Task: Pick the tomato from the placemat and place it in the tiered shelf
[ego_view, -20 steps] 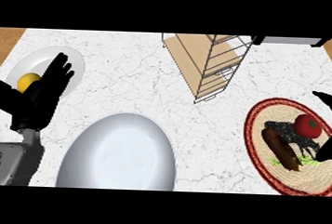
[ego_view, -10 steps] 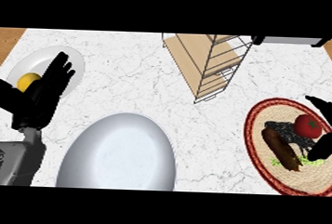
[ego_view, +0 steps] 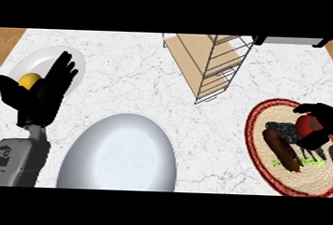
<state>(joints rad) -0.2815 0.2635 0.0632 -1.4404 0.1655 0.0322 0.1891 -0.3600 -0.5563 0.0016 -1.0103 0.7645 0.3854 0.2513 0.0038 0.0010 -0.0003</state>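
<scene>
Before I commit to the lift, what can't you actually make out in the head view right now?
- Red tomato on the round woven placemat: the right hand curls over it, hiding whether fingers touch.
- Yellow item on the small white plate: the open left hand partly covers it.
- Wooden tiered shelf: top cut off by the edge.

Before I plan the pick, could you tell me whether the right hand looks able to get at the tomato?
Probably yes: the right hand is already at the tomato on the placemat, fingers curling over its top, with nothing between them.
</scene>
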